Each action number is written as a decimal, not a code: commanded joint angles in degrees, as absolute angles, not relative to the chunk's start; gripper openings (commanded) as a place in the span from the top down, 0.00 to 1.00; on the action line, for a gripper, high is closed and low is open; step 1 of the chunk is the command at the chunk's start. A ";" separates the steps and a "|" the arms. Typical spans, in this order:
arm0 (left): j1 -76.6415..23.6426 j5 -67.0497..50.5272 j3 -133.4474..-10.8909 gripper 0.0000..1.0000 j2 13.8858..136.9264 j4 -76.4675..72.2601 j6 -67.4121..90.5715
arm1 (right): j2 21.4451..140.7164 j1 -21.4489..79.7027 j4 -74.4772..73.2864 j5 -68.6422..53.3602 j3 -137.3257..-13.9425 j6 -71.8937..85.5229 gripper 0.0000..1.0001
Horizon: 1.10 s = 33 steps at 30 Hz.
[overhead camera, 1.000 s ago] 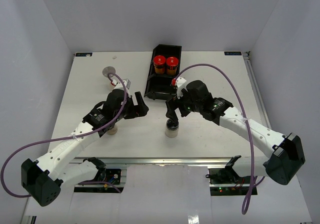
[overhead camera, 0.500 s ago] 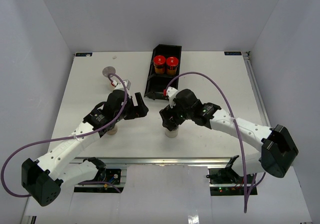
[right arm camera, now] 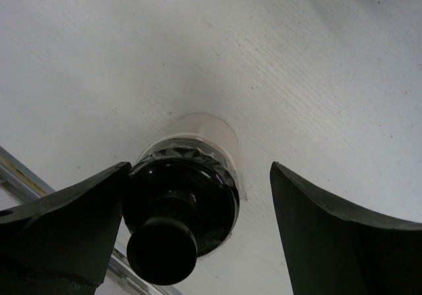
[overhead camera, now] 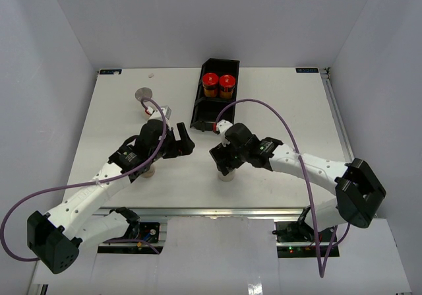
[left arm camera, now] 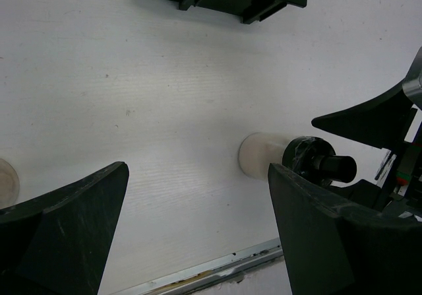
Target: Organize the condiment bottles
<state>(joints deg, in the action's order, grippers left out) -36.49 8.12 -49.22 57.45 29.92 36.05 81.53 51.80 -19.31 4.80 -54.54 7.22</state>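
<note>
Right gripper [overhead camera: 223, 158]: spread wide, straddling 1 pale bottle [right arm camera: 201, 133] by the counter's near edge.
Handling: probably light, rigid; you should pinch its ribbed dark cap [right arm camera: 181, 196].

Bright even light; soft shadows; wrist-view fingers [left arm camera: 62, 232] dark, blurred.

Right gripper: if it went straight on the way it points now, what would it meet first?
The right gripper would meet the pale bottle with the dark cap, standing between its open fingers, table beneath. How close the cap is, I cannot tell.
</note>
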 commanded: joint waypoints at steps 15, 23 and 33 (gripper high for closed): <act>-36.12 9.62 -50.21 0.02 56.45 29.02 34.60 | 83.93 51.46 -25.79 14.26 -65.27 5.71 0.92; -35.57 11.43 -54.49 0.02 58.27 30.77 32.45 | 92.04 45.15 -28.79 13.98 -86.63 3.29 0.92; -33.93 14.06 -56.51 0.02 56.87 33.57 30.23 | 108.02 38.41 -34.19 12.92 -111.97 1.23 0.92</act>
<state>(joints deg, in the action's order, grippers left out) -34.72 12.45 -54.65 58.67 31.86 31.72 104.75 40.72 -33.76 13.32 -104.82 2.61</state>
